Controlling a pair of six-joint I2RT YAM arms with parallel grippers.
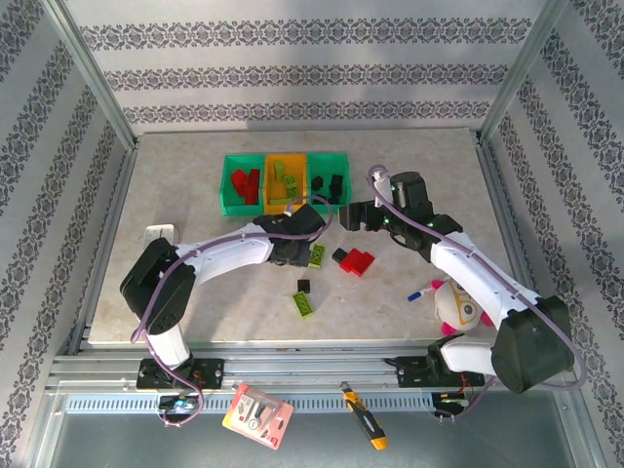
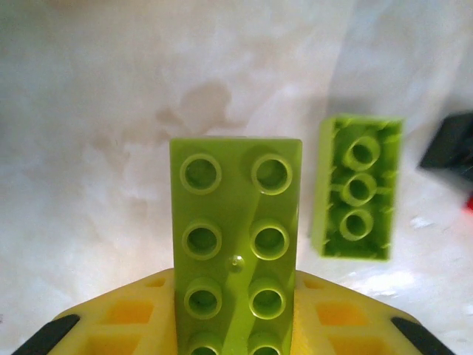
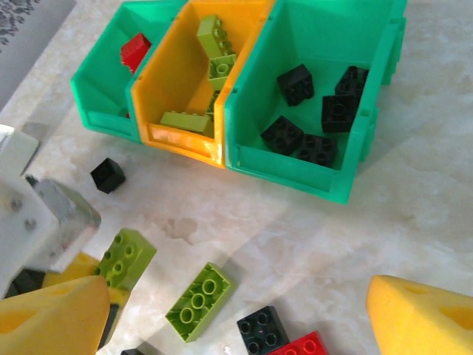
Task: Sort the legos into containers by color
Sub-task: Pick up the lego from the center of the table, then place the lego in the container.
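- The lime brick (image 2: 236, 214) is gripped between the yellow pads (image 2: 126, 314) of the left hand (image 2: 236, 310). Its studs face the wrist camera, and its free end sticks out past the pads.
- In the right wrist view this brick (image 3: 126, 257) is tilted, over the middle of the worktop (image 1: 195, 195).
- An upturned lime brick (image 2: 358, 188) lies just beside it on the worktop, hollow side up and apart from it.
- On that brick's other side lie a black brick (image 3: 262, 330) and a red brick (image 3: 303, 345), close together.
- In the top view a small black brick (image 1: 303, 286) and a near lime brick (image 1: 306, 304) lie just beside each other, closer to the near edge.
- The containers (image 1: 226, 185) stand in a row toward the far edge, about midway between the left and right edges.
- The left green bin (image 3: 100, 103) holds red bricks (image 3: 135, 52), the orange bin (image 3: 181, 142) holds lime bricks (image 3: 211, 55), and the right green bin (image 3: 288, 174) holds black bricks (image 3: 298, 83).
- Another black cube (image 3: 108, 175) sits on the worktop just in front of the left green bin.
- The right hand (image 3: 238, 292) has its yellow fingers (image 3: 421, 318) spread wide with nothing held. It hangs above the loose bricks, on the near side of the containers.
- A blue marker (image 1: 426, 290) lies toward the right edge beside the right arm, with a small white object (image 1: 456, 304) just next to it.
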